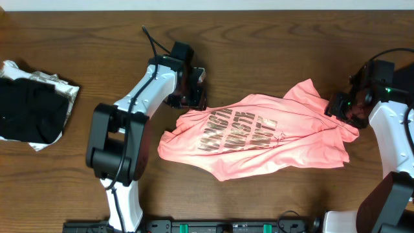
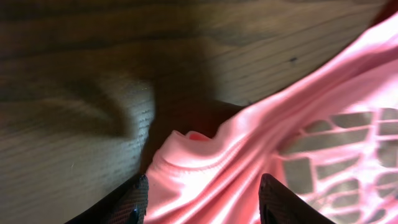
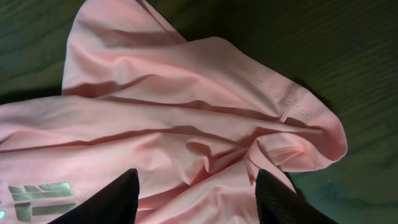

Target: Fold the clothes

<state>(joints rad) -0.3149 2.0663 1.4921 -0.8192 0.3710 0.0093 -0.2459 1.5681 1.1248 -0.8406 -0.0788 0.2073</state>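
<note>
Left gripper (image 2: 204, 194) is hovering with jaws spread over 1 edge of the T-shirt (image 1: 259, 133). Right gripper (image 3: 198, 186) is likewise standing spread over a hemmed corner. Shirt is lying crumpled on the table (image 1: 272, 39), lettering (image 1: 236, 129) facing up, between the 2 arms.

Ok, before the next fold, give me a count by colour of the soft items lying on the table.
Pink T-shirt: 1
Black cloth: 1
Pale crumpled sheet under the black one: 1
Total: 3
</note>
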